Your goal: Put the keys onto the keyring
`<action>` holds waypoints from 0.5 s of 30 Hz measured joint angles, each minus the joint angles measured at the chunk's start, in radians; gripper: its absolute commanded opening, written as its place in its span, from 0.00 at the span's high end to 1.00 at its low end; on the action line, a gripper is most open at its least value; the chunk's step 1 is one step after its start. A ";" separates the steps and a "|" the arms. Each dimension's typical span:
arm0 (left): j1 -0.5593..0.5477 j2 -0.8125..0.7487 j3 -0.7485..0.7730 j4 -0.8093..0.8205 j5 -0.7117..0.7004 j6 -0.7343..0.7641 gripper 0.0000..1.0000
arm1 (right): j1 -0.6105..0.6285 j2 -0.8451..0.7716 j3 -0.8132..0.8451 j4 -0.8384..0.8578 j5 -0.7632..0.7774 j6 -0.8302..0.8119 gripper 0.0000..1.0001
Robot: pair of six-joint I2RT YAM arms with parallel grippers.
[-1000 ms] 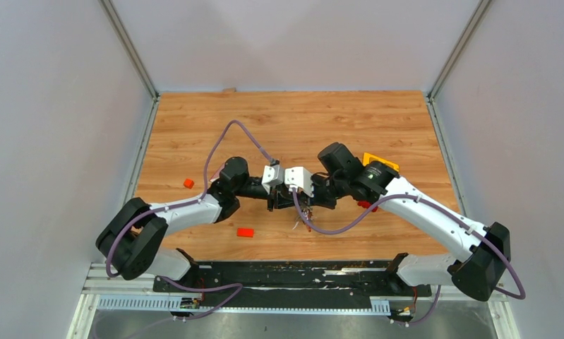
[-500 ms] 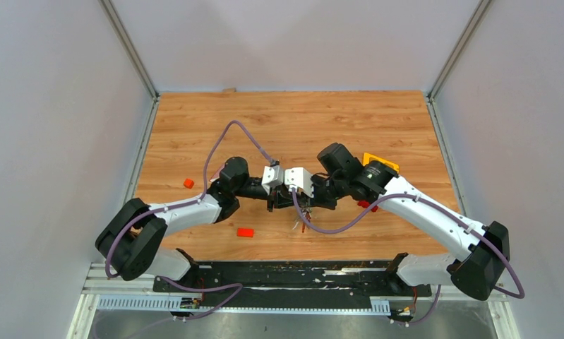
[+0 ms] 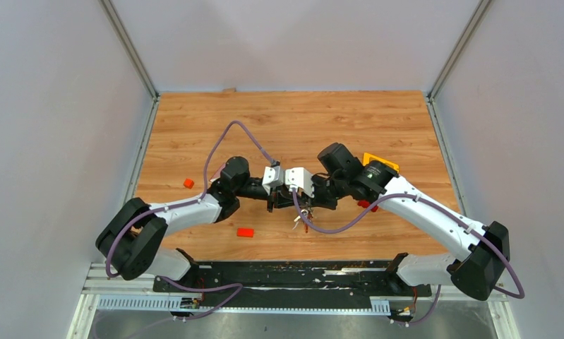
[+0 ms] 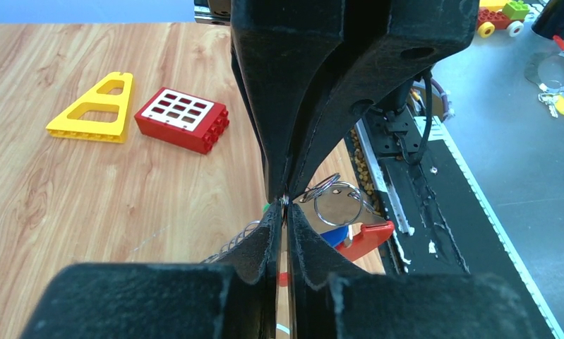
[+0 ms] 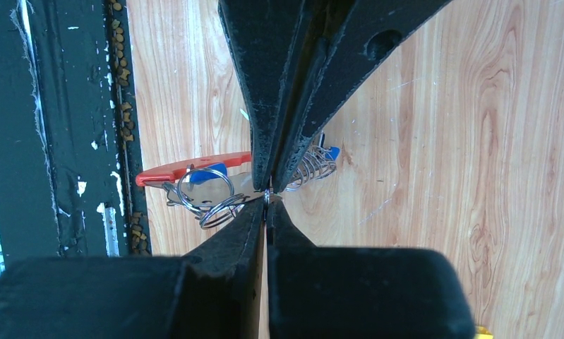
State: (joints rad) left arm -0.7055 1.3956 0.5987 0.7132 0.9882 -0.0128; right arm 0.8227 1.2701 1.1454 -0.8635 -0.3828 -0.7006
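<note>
My left gripper and right gripper meet tip to tip above the middle of the table. In the left wrist view my left gripper is shut, pinching a thin metal ring at its tips. In the right wrist view my right gripper is shut on the same small ring. The keyring hangs under both: split rings, a red strap, a wire coil. It also shows in the right wrist view. A blue key tag hangs in the bunch. A green bit peeks beside my fingers.
A red studded brick and a yellow triangular piece lie on the wood behind the right arm. Two small red blocks lie at the left. The black base rail runs along the near edge.
Both arms have stayed almost still, tips together. The hanging bunch has shifted slightly lower and to the left.
</note>
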 measured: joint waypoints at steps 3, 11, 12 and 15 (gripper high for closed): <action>0.000 0.002 0.005 -0.007 0.004 0.001 0.90 | -0.001 0.000 0.000 0.000 0.000 0.001 1.00; 0.000 0.009 0.029 -0.057 0.014 0.019 0.89 | -0.008 0.000 0.000 -0.001 0.000 0.011 1.00; 0.001 0.010 0.032 -0.060 0.015 0.019 0.88 | -0.008 0.000 0.000 -0.002 0.000 0.011 1.00; 0.001 0.013 0.033 -0.067 0.018 0.021 0.85 | -0.010 -0.001 0.000 -0.008 0.000 0.015 1.00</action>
State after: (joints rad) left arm -0.7044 1.4086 0.6319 0.6464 1.0065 0.0086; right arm 0.8127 1.2694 1.1458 -0.8711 -0.3832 -0.6853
